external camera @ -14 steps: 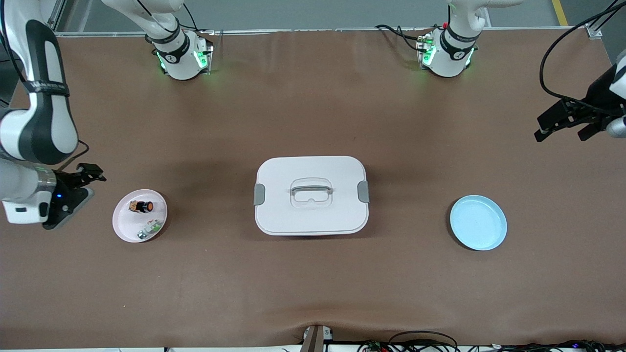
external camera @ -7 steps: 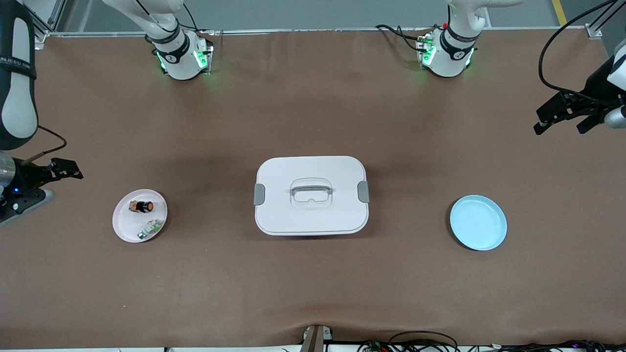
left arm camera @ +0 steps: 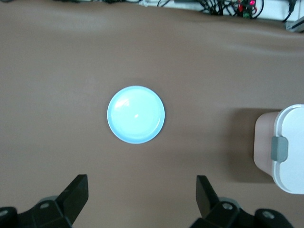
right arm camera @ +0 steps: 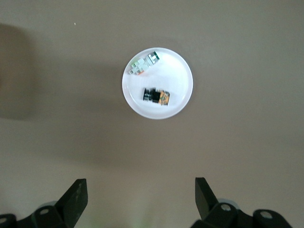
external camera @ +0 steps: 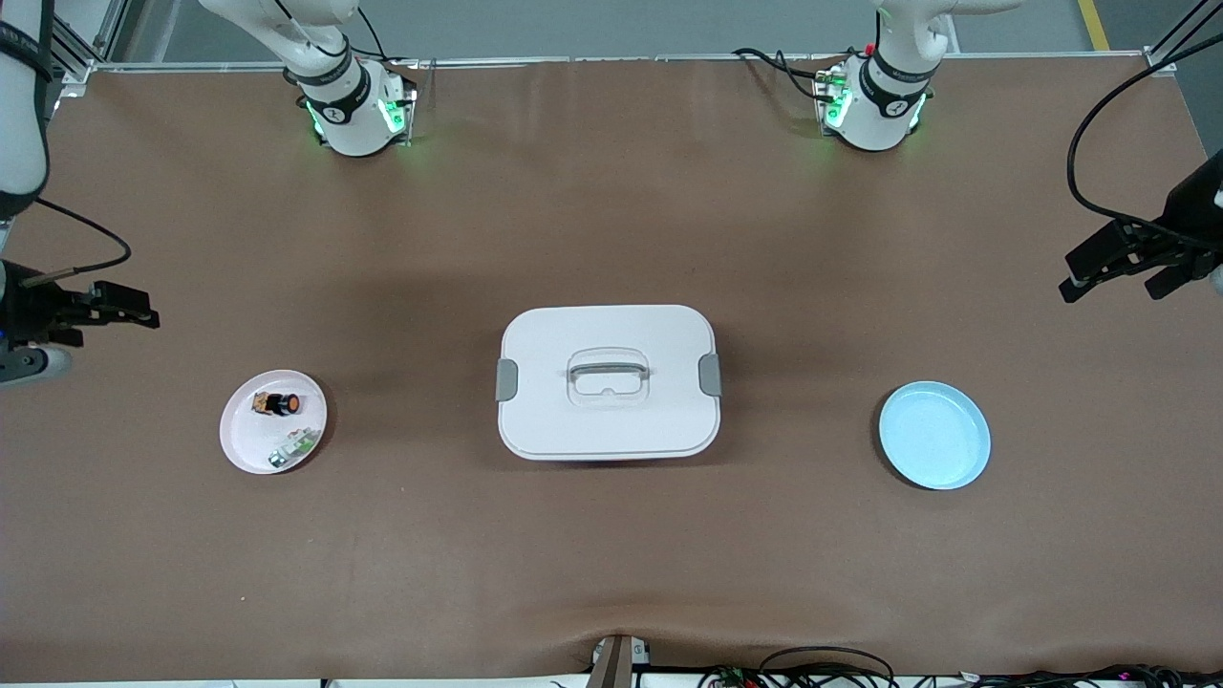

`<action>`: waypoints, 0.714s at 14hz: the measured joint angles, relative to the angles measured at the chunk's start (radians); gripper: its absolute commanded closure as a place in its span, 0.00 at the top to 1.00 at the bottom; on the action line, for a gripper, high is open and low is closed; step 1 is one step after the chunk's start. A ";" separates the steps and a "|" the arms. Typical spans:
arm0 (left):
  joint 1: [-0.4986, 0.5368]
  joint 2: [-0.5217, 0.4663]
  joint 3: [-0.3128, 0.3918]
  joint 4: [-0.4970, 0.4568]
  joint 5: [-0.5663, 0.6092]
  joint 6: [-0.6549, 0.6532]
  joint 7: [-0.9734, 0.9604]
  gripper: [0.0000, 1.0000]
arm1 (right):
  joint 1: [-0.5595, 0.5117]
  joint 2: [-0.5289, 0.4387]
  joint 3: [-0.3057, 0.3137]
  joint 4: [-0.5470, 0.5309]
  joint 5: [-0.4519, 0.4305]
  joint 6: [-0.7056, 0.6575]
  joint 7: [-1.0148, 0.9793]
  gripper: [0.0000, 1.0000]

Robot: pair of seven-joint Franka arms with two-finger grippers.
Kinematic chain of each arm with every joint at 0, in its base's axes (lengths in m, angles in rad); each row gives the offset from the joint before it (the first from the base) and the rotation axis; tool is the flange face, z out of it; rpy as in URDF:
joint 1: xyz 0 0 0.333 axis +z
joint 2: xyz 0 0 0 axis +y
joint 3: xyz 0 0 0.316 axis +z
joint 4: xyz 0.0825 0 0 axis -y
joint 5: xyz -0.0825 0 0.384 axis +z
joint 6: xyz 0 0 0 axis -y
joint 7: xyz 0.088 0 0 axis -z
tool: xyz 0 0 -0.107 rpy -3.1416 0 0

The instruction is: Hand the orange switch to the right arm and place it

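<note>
The right gripper hangs over bare table at the right arm's end, fingers spread wide with nothing between them. The orange switch lies on its side in the pink plate, well apart from that gripper, nearer the front camera and more toward the table's middle. In the right wrist view the switch sits out ahead of the open fingertips, with the plate rim around it and a small green-white-silver part just beside it in the same plate, the two not touching. The orange cap is hard to make out from the wrist; only the dark body and an orange-brassy end show.

The right arm is cut off at the picture's edge, so only its white forearm and black wrist can be seen, the gripper pointing almost straight down.

A white lidded box with a grey handle stands at the table's centre, between the two grippers.

The left gripper waits over the left arm's end of the table, fingers likewise spread and empty. The blue plate lies ahead of it in the left wrist view, clear of the fingertips. Most of the left arm is out of frame.
</note>
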 measured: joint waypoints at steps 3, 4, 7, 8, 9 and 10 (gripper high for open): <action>0.000 0.001 0.004 0.024 0.000 -0.102 -0.001 1.00 | -0.001 -0.006 -0.006 0.081 0.000 -0.068 0.105 1.00; 0.000 0.001 0.005 0.031 0.000 -0.113 -0.002 1.00 | -0.005 -0.007 -0.010 0.103 0.000 -0.073 0.111 1.00; 0.001 0.000 0.005 0.035 0.000 -0.118 -0.003 1.00 | -0.006 -0.013 -0.011 0.149 0.000 -0.083 0.122 1.00; 0.001 0.000 0.005 0.036 0.000 -0.119 -0.003 1.00 | -0.004 -0.015 -0.010 0.153 0.002 -0.093 0.124 1.00; 0.002 -0.002 0.006 0.036 0.000 -0.120 -0.003 1.00 | -0.004 -0.016 -0.009 0.154 0.012 -0.106 0.127 1.00; 0.002 -0.003 0.006 0.036 0.000 -0.122 -0.003 1.00 | -0.004 -0.017 -0.009 0.154 0.026 -0.115 0.129 1.00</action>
